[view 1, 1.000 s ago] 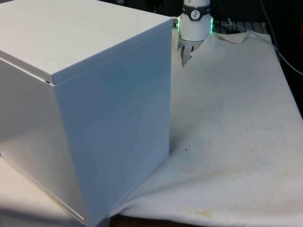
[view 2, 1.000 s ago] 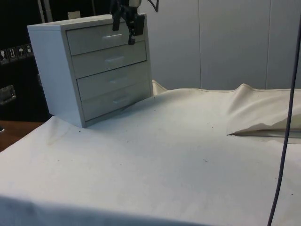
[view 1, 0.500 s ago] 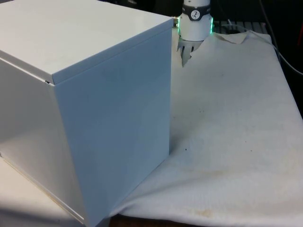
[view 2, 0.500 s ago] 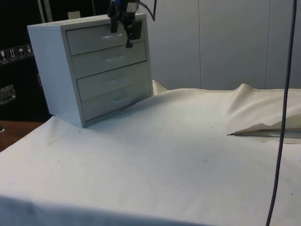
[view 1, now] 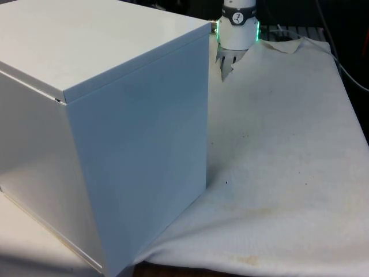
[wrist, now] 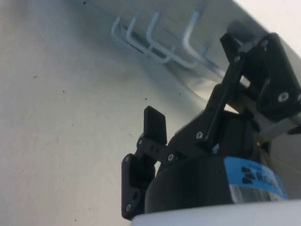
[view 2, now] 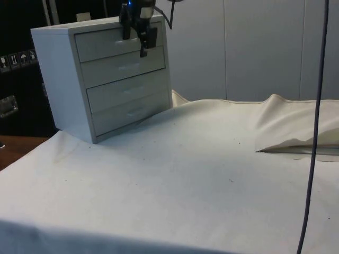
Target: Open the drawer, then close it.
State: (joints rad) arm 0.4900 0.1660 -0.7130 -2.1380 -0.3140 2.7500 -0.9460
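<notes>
A white chest of drawers (view 2: 111, 79) stands at the side view's left, its several drawers flush with the front. In the front view it turns a blank side (view 1: 132, 156) to the camera. My gripper (view 2: 135, 38) hovers open right before the top drawer (view 2: 100, 45), its fingers either side of the spot where that drawer's handle sits. The wrist view looks down the chest's front, where the white handles (wrist: 155, 40) line up one behind another. There my gripper (wrist: 195, 82) holds nothing between its black fingers (wrist: 155, 123). The arm's base (view 1: 237, 29) rises behind the chest's far corner.
White cloth (view 2: 185, 174) covers the table, with a raised fold (view 2: 296, 132) at the side view's right. A dark cable (view 2: 315, 121) hangs down near that fold. The chest stands close to the table edge at the front view's left.
In the side view the gripper has shifted left and slightly down, closer to the top drawer's front. The drawers have not moved.
</notes>
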